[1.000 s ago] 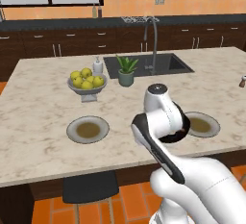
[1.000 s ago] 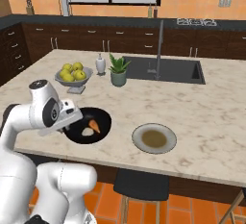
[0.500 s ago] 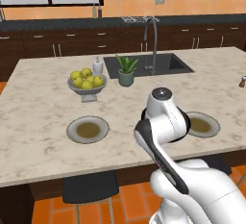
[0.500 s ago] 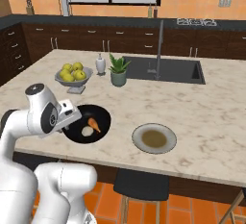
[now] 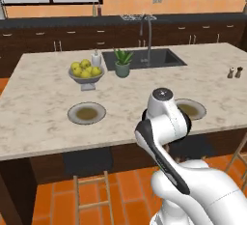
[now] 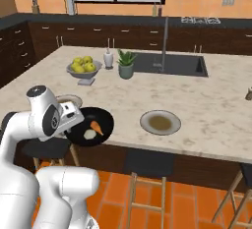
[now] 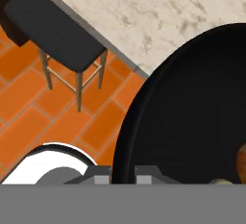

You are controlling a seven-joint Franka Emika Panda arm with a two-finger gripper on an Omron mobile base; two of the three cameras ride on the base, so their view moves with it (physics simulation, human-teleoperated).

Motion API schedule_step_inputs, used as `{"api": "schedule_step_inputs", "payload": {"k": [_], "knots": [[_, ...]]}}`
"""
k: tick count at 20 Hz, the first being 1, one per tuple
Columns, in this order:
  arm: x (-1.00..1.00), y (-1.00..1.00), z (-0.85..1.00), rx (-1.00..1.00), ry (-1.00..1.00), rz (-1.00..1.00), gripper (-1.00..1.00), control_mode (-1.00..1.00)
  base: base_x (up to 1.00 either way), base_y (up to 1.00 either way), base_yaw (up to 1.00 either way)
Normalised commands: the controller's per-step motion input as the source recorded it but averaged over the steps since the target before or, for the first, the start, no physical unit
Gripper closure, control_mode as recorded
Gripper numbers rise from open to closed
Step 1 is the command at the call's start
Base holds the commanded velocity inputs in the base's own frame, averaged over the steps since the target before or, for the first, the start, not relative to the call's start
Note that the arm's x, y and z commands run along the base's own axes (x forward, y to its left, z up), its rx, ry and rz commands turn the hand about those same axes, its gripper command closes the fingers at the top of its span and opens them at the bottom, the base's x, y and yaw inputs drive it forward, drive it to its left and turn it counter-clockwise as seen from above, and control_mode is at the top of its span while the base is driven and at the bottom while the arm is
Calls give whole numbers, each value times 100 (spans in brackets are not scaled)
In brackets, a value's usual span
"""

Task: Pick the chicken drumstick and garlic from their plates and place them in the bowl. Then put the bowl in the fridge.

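Two plates on the marble counter (image 6: 216,105), both bare in their brownish centres: one plate (image 5: 87,113) at about 8 o'clock of the left base view's counter, the other plate (image 6: 160,122) near the front edge in the right base view.

Bowl (image 6: 89,126), glossy black: held out past the counter's front edge, over the orange tile floor (image 7: 29,107) and beside a dark stool (image 7: 60,43). Its rim sits between the finger tips of the gripper (image 7: 122,174), which is clamped tight on that rim at the bowl's 9 o'clock side in the right base view.

Chicken drumstick (image 6: 96,127), orange and tapered: inside the bowl, toward 2 o'clock.

Garlic (image 6: 89,134), off-white: inside the bowl, touching or just beside the drumstick (contact too small to tell), toward 6 o'clock.

Fruit bowl (image 6: 84,71), grey and footed, heaped with yellow-green fruit: at the counter's 10 o'clock in the right base view. White bottle (image 6: 108,58) and potted plant (image 6: 126,64) just beside it, near the sink (image 6: 170,65) with its tall tap (image 6: 165,43).
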Motion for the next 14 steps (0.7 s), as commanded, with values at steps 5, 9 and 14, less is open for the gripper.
{"api": "schedule_step_inputs", "payload": {"k": [5, 9, 14], "knots": [[0, 0, 0, 0, 0, 0, 100, 100, -54, -1, -33], [0, 0, 0, 0, 0, 0, 100, 100, 1, 2, -78], [0, 0, 0, 0, 0, 0, 100, 100, 5, 1, -86]]}}
